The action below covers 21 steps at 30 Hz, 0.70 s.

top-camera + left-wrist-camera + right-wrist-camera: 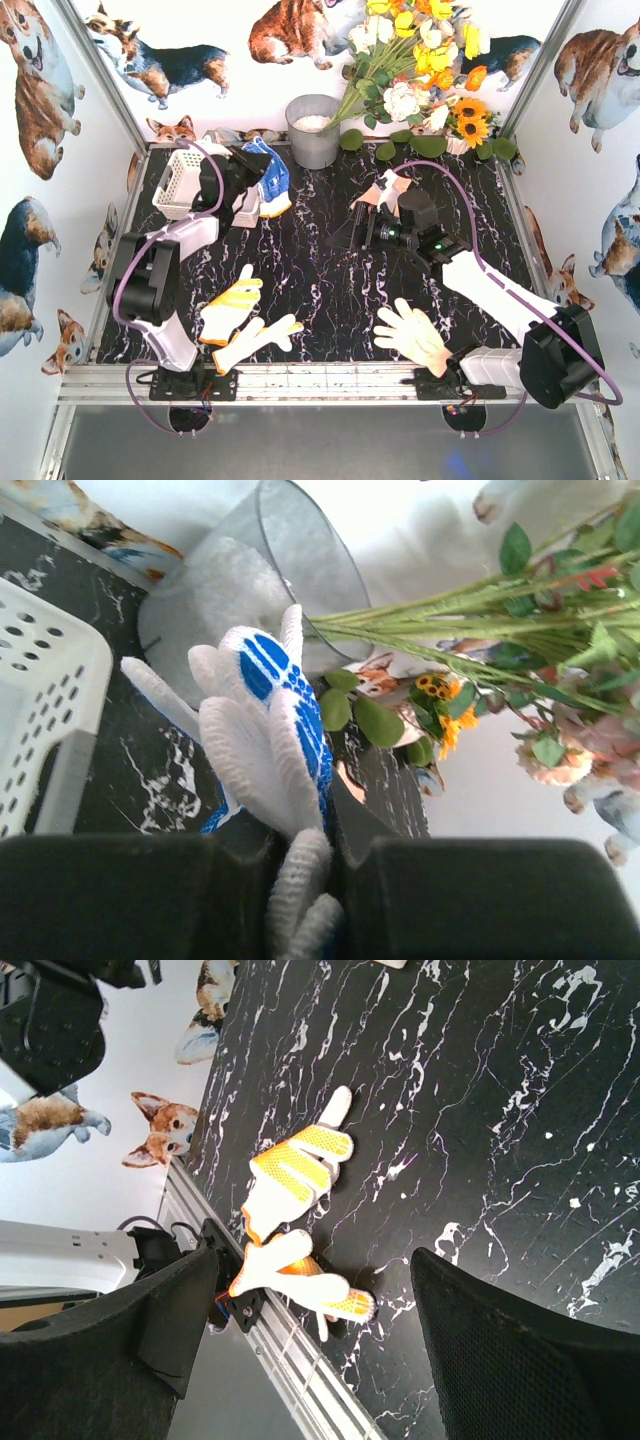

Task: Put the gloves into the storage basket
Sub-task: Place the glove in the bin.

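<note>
My left gripper (248,190) is shut on the fingers of a blue-patterned glove (272,176), just right of the white lattice storage basket (176,186). In the left wrist view that glove (275,730) stands up from between the closed jaws, with the basket's wall (45,705) to the left. My right gripper (357,228) is open above the middle of the table, with nothing between its fingers, next to a peach glove (385,189). Two yellow-and-white gloves (232,308) (255,340) lie at the near left. A cream glove (412,335) lies near the right base.
A grey metal bucket (314,130) stands at the back, with a bunch of artificial flowers (420,60) leaning over it to the right. An aluminium rail (330,382) marks the near table edge. Corgi-printed walls enclose the table on three sides.
</note>
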Tool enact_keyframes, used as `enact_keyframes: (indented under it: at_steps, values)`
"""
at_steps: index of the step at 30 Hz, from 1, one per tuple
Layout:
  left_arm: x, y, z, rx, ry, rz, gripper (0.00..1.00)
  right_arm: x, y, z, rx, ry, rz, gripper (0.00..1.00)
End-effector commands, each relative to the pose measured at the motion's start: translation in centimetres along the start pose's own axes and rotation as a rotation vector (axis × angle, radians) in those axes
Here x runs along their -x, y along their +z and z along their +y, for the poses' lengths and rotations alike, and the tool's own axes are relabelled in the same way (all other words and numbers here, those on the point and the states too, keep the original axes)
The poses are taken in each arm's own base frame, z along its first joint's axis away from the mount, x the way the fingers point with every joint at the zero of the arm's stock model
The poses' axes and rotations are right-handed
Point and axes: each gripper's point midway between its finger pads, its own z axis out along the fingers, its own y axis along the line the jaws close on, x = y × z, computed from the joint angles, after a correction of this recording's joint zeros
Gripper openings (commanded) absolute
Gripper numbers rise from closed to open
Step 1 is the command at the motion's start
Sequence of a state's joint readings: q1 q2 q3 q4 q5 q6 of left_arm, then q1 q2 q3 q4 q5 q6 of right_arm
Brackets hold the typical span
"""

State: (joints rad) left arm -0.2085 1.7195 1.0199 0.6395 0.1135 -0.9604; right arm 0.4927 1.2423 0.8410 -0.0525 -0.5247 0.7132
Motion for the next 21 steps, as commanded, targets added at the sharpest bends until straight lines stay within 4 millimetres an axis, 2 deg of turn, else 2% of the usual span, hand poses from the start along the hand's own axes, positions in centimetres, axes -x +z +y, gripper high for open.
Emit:
enact_keyframes:
  at_steps: [1, 10, 18, 21]
  values:
    - [3.1, 1.7, -0.3, -0.049, 0.025, -0.081, 0.00, 1.2, -0.6, 1.0, 0.016, -0.027, -0.056, 0.80]
    - [7.4, 2.5, 4.0, 0.015, 0.022, -0.174, 0.00, 1.0, -0.3, 0.9, 0.011, -0.021, -0.043, 0.80]
    - [8.1, 2.7, 6.7, 0.044, 0.039, -0.219, 0.00, 0.8, -0.2, 1.0, 0.001, -0.024, -0.026, 0.80]
    - [7.9, 3.0, 8.5, 0.068, 0.051, -0.222, 0.00, 0.8, -0.3, 1.0, -0.003, -0.029, -0.024, 0.80]
